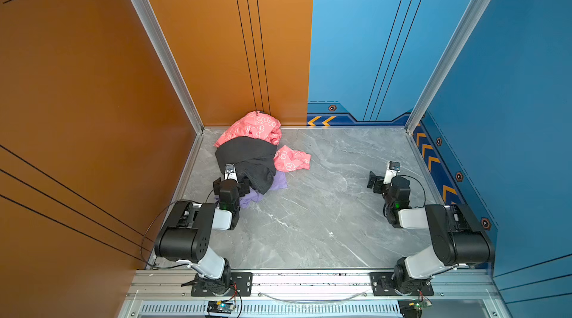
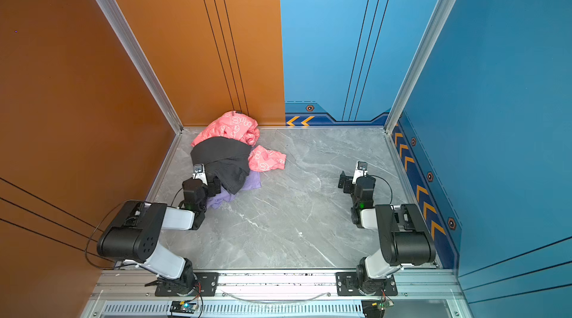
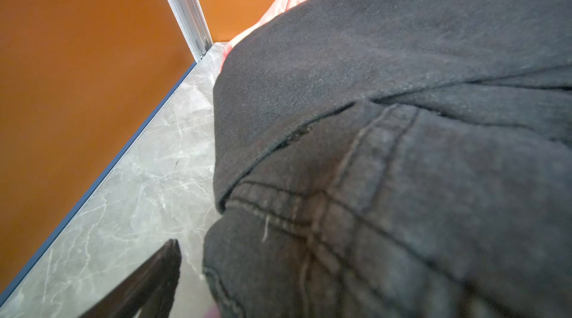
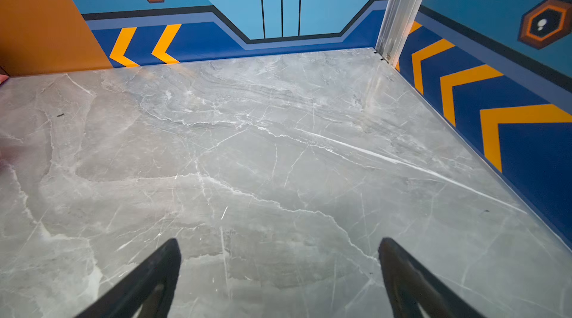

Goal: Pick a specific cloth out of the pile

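Note:
The pile (image 1: 247, 149) (image 2: 224, 149) lies at the table's back left, against the orange wall. A coral-pink printed garment (image 1: 260, 127) is at the back, with black and dark grey garments (image 1: 257, 171) over the front. The lavender cloth (image 1: 278, 182) (image 2: 253, 182) pokes out from under the dark grey garment (image 3: 402, 208) at the pile's near edge. My left gripper (image 1: 231, 181) (image 2: 201, 182) (image 3: 278, 270) is open at that near edge. One finger (image 3: 161, 270) is over bare table and the other is hidden by the dark fabric. My right gripper (image 1: 382, 178) (image 2: 353, 178) (image 4: 280, 257) is open over bare table on the right.
A loose fold of coral-pink fabric (image 1: 292, 158) spreads to the right of the pile. The grey marble table (image 1: 325, 208) is walled by an orange panel (image 1: 93, 115) on the left and blue panels (image 1: 495, 115) behind and on the right.

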